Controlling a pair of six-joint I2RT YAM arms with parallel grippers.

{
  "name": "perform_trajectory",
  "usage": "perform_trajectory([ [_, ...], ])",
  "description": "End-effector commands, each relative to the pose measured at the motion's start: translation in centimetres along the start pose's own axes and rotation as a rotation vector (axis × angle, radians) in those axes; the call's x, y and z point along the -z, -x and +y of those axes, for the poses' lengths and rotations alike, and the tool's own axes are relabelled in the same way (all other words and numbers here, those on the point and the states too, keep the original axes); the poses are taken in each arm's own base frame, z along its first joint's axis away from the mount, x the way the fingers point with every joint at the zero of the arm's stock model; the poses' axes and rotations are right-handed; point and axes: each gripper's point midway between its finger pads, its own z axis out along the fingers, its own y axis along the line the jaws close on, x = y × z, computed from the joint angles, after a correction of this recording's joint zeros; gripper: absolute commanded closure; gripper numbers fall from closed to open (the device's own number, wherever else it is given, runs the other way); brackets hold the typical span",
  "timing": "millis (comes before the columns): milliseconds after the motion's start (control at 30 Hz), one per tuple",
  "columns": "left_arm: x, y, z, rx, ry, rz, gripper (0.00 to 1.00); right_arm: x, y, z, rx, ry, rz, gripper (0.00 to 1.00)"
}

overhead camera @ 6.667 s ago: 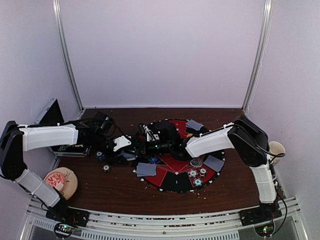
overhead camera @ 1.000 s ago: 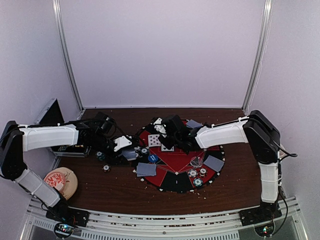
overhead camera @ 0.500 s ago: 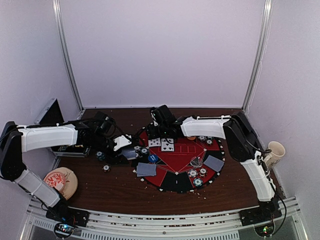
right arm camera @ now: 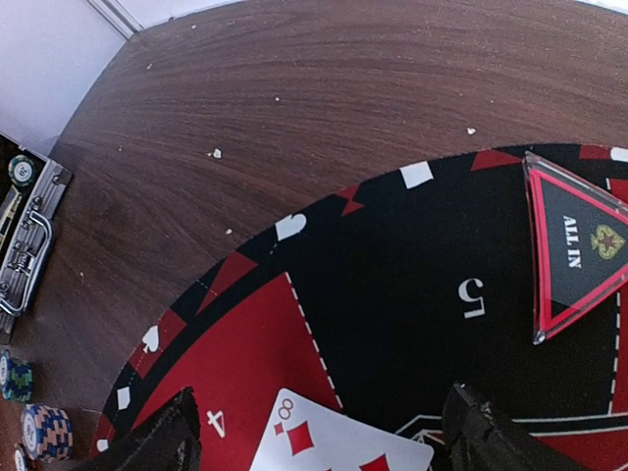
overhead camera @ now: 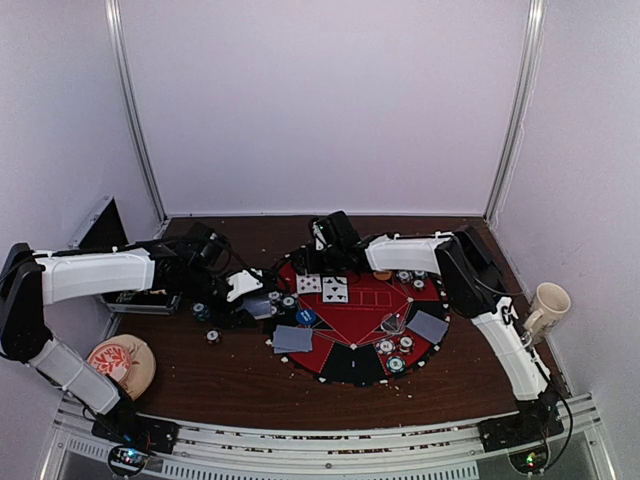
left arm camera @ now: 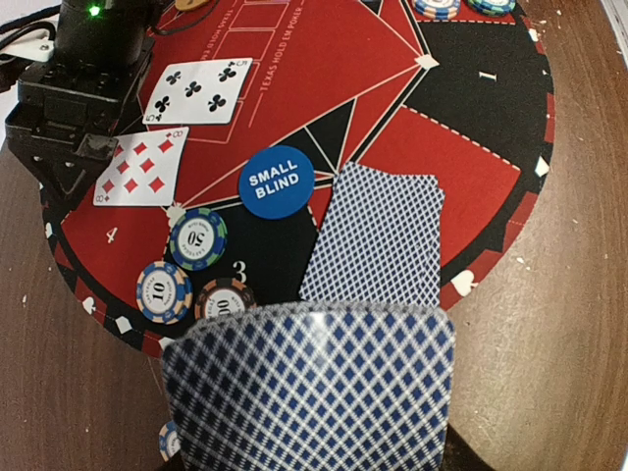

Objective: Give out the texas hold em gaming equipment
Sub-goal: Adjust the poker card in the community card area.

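Right jaws released, fingers [right arm camera: 162, 442] spread wide, nothing between them. They hang just above the eight of diamonds [right arm camera: 343, 444], which lies face up at about 10 o'clock on the red-and-black mat [right arm camera: 392, 294]. A clubs card [left arm camera: 201, 90] lies face up just beside it, toward mat centre. An ALL IN triangle [right arm camera: 579, 245] sits on a black segment, at 2 o'clock from the right jaws in the wrist view.

Left jaws clenched on a fan of blue-backed cards [left arm camera: 309, 392], held off the mat's 9 o'clock edge; its fingers are hidden behind the fan. Just past the fan: a face-down card pile [left arm camera: 378, 235] at the mat's 8 o'clock, the SMALL BLIND button [left arm camera: 276, 182] just off the pile's corner, and three chips [left arm camera: 197, 238] near the rim.

More chips [overhead camera: 395, 352] at the mat's 5 o'clock, another face-down card [overhead camera: 428, 326] at 4 o'clock. Chip stacks [right arm camera: 44, 432] stand on the table [overhead camera: 230, 370] off the mat's left edge, near the metal case [right arm camera: 25, 235].
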Motion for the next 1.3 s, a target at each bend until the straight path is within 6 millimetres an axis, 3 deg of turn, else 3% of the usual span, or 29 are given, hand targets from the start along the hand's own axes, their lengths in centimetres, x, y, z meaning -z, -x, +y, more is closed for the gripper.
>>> perform_trajectory([
  [0,0.7,1.0,0.7,-0.011,0.032,-0.052,0.46,-1.4,-0.7,-0.3,-0.015,0.089,0.033,0.13],
  [467,0.5,0.8,0.6,-0.009,0.027,-0.051,0.46,-1.8,-3.1,-0.7,0.139,0.139,0.196,0.14],
  [900,0.4,0.8,0.6,-0.008,0.022,-0.053,0.46,-0.3,-6.2,-0.3,0.215,0.199,0.339,0.19],
  [1267,0.2,0.8,0.7,-0.007,0.020,-0.052,0.46,1.8,-6.3,0.1,0.274,0.208,0.370,0.28],
])
